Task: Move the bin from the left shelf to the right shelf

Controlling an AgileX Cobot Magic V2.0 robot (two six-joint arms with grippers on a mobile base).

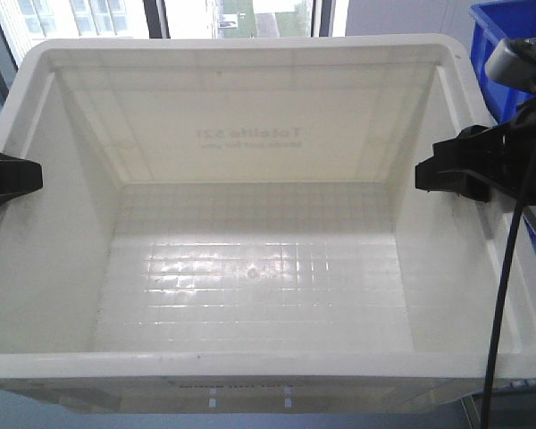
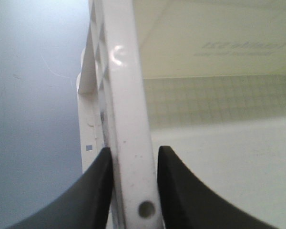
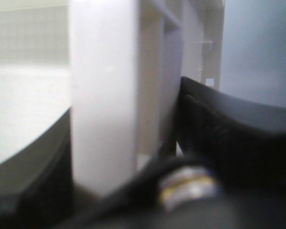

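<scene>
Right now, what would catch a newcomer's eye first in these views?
The white bin fills the front view, empty, glare on its grid floor. The left gripper and right gripper each clamp a side rim, one finger inside and one outside. A blue crate peeks in at top right.

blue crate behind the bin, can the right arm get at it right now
Probably not: the right gripper is shut on the rim of the bin, so that arm is occupied, though the blue crate sits just beyond it.
</scene>
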